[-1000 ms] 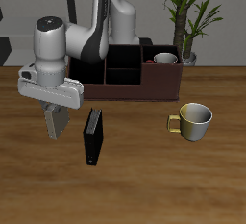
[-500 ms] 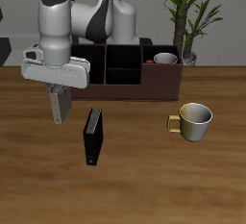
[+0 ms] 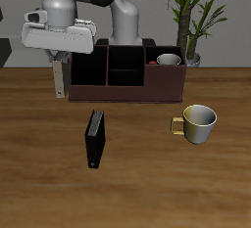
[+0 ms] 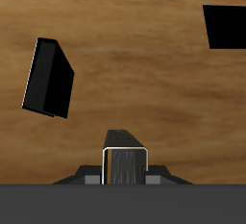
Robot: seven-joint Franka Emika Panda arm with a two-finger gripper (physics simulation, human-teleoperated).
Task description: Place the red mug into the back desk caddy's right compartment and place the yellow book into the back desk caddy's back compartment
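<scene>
My gripper is shut on the yellow book, a thin grey-tan slab hanging upright above the table, just before the end of the back desk caddy away from the mug. In the wrist view the book shows edge-on between my fingers. The red mug stands inside the caddy's right compartment, only its rim and pale inside showing. The back compartment in the middle column is dark and looks empty.
A black book lies on the wood nearer the front edge. A yellow-gold mug stands beside the caddy's mug end. A potted plant rises behind the caddy. A black shape lies on the wood.
The gripper has risen and moved back toward the caddy, carrying the yellow book clear of the table. The black book and both mugs have stayed put.
</scene>
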